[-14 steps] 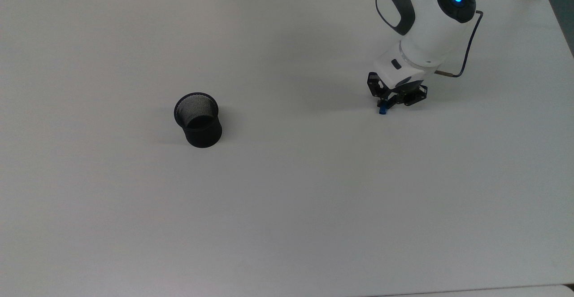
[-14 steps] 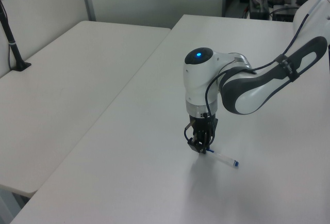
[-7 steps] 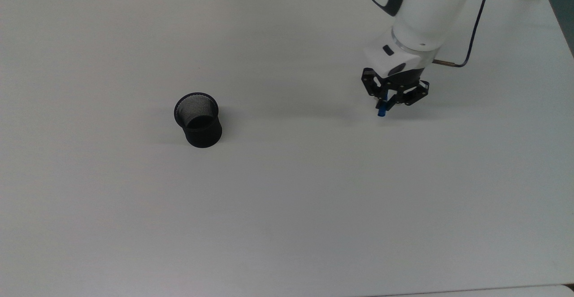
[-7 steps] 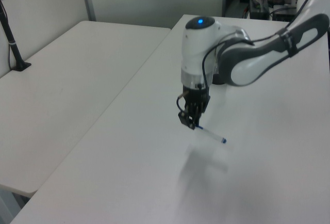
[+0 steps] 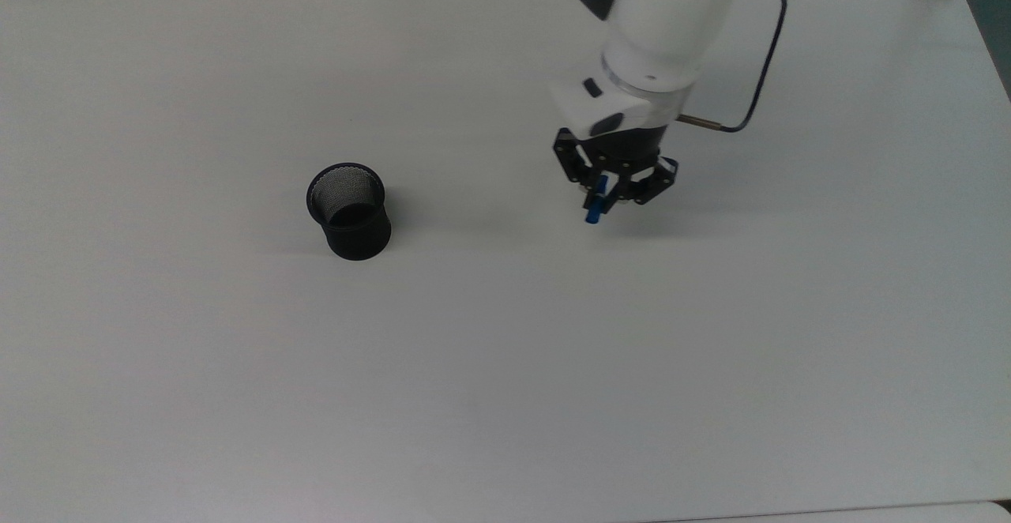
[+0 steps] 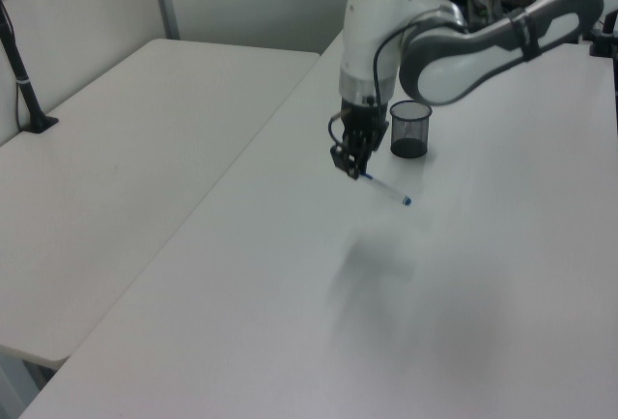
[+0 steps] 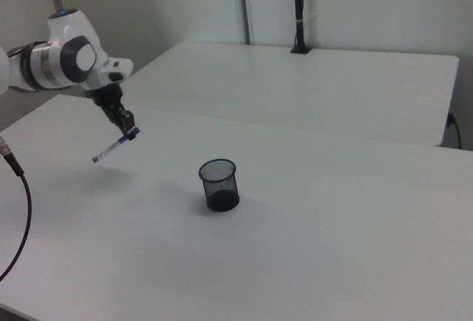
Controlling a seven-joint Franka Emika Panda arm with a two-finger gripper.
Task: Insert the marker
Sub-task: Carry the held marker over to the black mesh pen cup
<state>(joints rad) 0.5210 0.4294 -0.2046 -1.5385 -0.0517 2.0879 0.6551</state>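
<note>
Claw (image 5: 604,195) clamped on the marker (image 6: 384,186) near its blue-capped end, carried in the air above the white table (image 5: 505,365). Marker slanted down and away from the claw, small blue tip lowest in the left view. Black mesh cup (image 5: 349,211) upright on the table, well apart toward the top view's left.

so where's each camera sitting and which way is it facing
Top view: high above the table, looking down; shows the arm's wrist and hand gripping the marker.
Left view: raised beyond one table end, looking along it; shows forearm, wrist and hand, mesh cup behind.
Right view: raised at the opposite end, facing back; shows wrist and hand.
All three share the marker and cup.
</note>
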